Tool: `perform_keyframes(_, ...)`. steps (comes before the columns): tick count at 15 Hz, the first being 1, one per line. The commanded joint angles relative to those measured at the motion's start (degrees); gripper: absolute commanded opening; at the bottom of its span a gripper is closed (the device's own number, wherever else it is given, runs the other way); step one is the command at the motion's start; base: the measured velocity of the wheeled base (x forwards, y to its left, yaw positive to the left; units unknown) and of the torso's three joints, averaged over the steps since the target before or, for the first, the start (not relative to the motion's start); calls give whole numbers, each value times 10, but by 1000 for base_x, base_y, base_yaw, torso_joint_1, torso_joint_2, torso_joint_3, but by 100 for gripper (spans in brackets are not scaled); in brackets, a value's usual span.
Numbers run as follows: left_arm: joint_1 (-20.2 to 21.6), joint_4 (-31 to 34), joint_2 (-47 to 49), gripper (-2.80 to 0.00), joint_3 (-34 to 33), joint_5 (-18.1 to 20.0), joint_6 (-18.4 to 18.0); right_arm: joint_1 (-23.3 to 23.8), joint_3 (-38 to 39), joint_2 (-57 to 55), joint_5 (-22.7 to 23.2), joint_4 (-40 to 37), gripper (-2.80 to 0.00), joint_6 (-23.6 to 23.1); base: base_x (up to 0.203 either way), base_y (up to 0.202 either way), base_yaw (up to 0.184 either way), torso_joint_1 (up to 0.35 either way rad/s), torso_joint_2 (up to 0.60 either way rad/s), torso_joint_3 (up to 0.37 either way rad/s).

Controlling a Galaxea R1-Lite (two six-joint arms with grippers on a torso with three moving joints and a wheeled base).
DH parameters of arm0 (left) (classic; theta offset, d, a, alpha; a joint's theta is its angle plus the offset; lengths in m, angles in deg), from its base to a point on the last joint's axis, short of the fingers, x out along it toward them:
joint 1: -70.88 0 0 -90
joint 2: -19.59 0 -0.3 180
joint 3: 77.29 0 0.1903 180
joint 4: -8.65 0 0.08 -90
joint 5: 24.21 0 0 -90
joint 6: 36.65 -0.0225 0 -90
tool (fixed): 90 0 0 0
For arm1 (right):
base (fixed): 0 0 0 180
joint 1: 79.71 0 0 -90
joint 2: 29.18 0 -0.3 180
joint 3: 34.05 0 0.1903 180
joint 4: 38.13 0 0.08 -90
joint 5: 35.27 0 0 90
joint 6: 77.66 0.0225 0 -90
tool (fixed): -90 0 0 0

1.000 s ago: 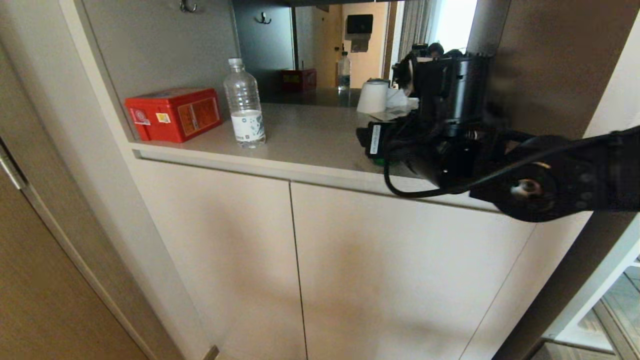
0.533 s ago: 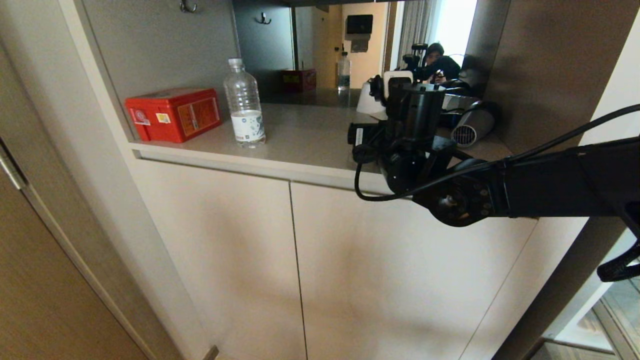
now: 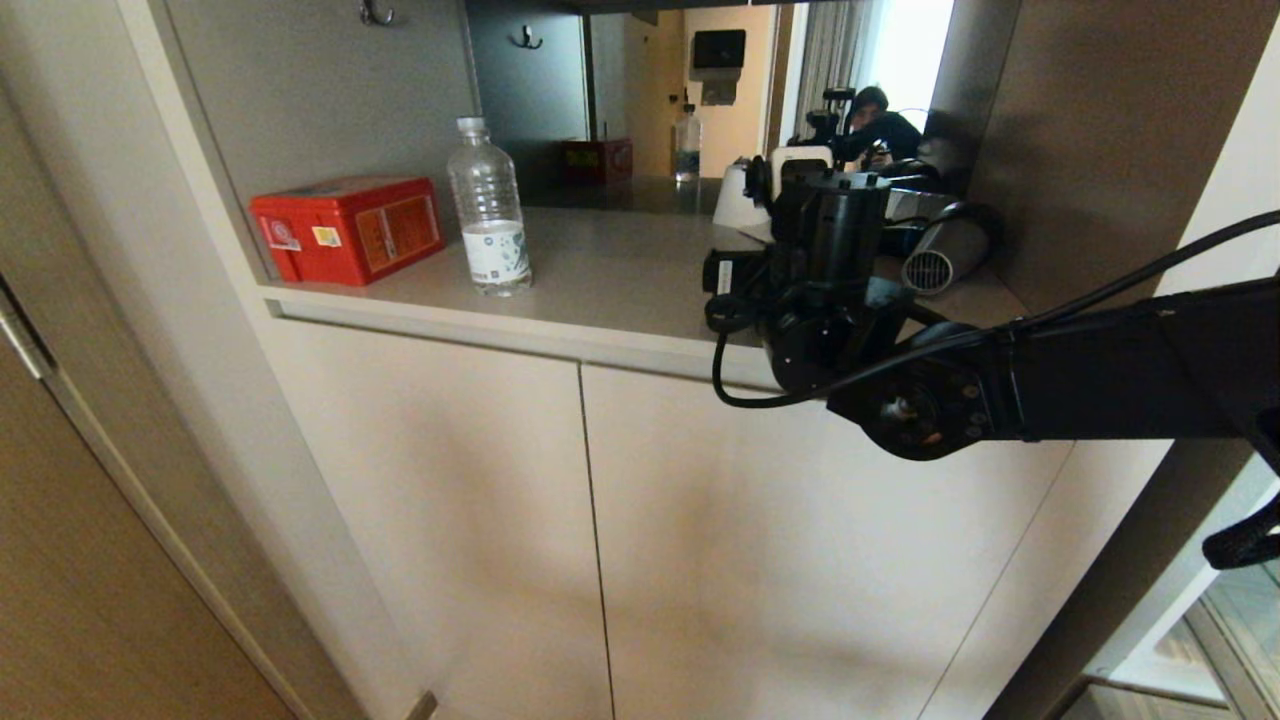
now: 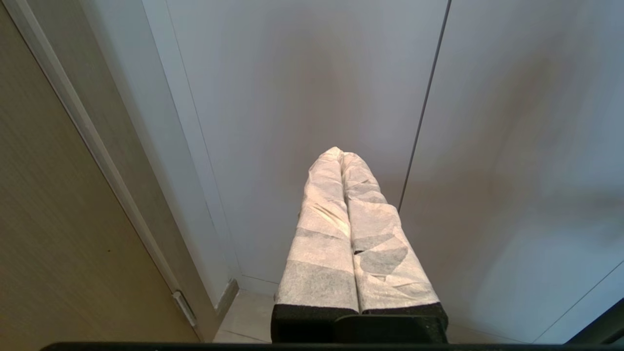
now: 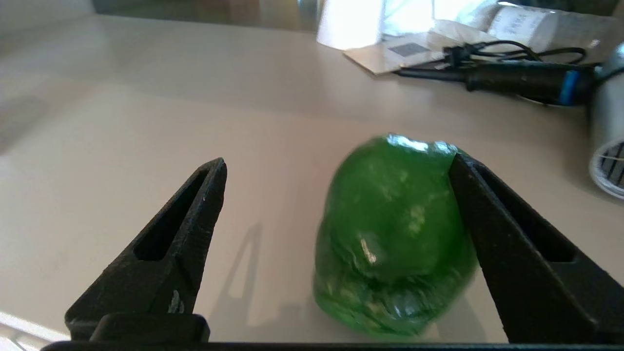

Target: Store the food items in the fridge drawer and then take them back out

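My right claw (image 5: 336,163) hangs low over the desk (image 5: 122,122), its two black fingers (image 5: 165,253) spread wide and released. The pepper (image 5: 392,239) sits on the desk between them, well off centre: it lies against the inner face of one finger and stands clear of the other, with bare desk in the gap. Nothing clamps it; it rests on its own weight, glossy green and lobed.

In the head view my right arm (image 3: 1100,375) reaches in from the right, and its wrist covers the pepper, so I cannot see it there. Farther left on the same desk stand a bottle (image 3: 489,222) and, just beside it, a red box (image 3: 348,228). Behind my wrist lie a white roll (image 3: 738,197) and a silver hair dryer (image 3: 945,255); the wrist view shows the dryer's black cord (image 5: 492,48) and some papers (image 5: 390,51) beyond the pepper. Below the desk edge are two beige cabinet doors (image 3: 420,520), both closed.

My left claw (image 4: 343,153) points at those doors lower down, its white-wrapped fingers (image 4: 321,234) pressed together and clenched on nothing.

I see no potato and no fridge drawer in any view.
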Motion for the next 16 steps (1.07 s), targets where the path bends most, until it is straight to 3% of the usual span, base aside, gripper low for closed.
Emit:
perform_keyframes(1,0,0,0,-280,0,0,0,-1,19,19,-2,0,0,0,0,0,0,0,0,0)
perform_keyframes(16,0,0,0,-280,0,0,0,4,67,37,-17,-2,0,4,0,0,0,0,0,0)
